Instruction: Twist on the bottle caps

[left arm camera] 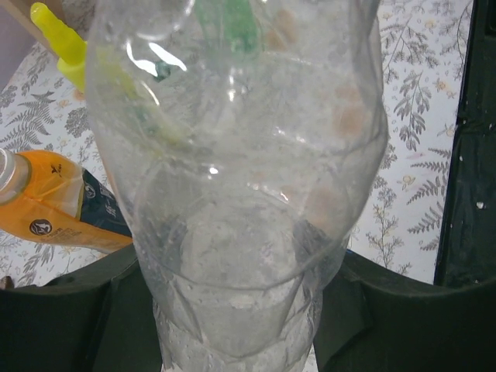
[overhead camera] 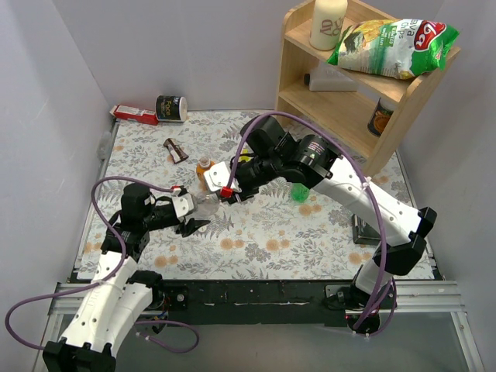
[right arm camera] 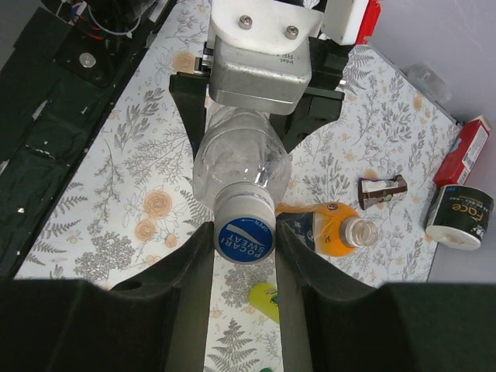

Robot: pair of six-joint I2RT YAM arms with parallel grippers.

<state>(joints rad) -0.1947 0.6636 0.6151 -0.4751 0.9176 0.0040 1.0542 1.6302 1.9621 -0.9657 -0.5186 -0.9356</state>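
Note:
My left gripper (overhead camera: 194, 213) is shut on the body of the clear bottle (left arm camera: 240, 194), which lies tilted toward the right arm. My right gripper (right arm camera: 245, 242) is shut on the bottle's white cap with a blue printed top (right arm camera: 245, 232), which sits on the neck; both fingers touch its sides. The orange bottle (right arm camera: 329, 236) lies just beside it on the mat with its neck open and no cap. It also shows in the left wrist view (left arm camera: 54, 209). The green bottle (overhead camera: 301, 192) lies under the right arm.
The slim yellow bottle's nozzle (left arm camera: 58, 35) is beside the orange bottle. A small brown and white object (right arm camera: 381, 190), a black can (overhead camera: 172, 108) and a red box (overhead camera: 133, 115) lie at the back left. A wooden shelf (overhead camera: 349, 93) stands at the back right.

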